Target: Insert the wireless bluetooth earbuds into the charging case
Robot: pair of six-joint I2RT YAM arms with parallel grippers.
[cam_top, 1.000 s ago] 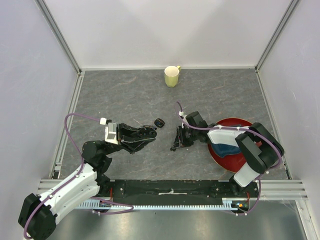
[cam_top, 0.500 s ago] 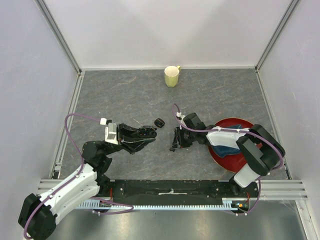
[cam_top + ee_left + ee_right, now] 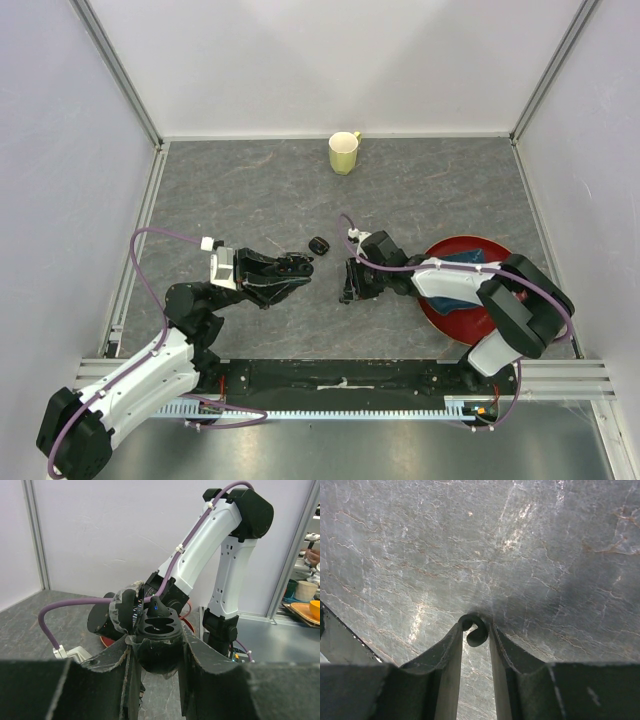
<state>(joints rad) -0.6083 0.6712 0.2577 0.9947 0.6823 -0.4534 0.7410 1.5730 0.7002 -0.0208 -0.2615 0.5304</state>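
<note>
The left gripper [image 3: 298, 265] is closed on the charging case [image 3: 159, 636], the fingers [image 3: 197, 652] pressing its 2 sides. It holds the case off the worktop near the middle, somewhat toward the near edge. The case's 2 hollows face up and toward the right arm. The right gripper [image 3: 350, 290] is part open around 1 curled earbud [image 3: 474, 631], low over the bare surface. The case is well above that earbud and to its left, so the right arm likely has to carry it well up and leftward, then into a hollow. A small black piece [image 3: 319, 245] lies on the worktop just beyond both grippers.
</note>
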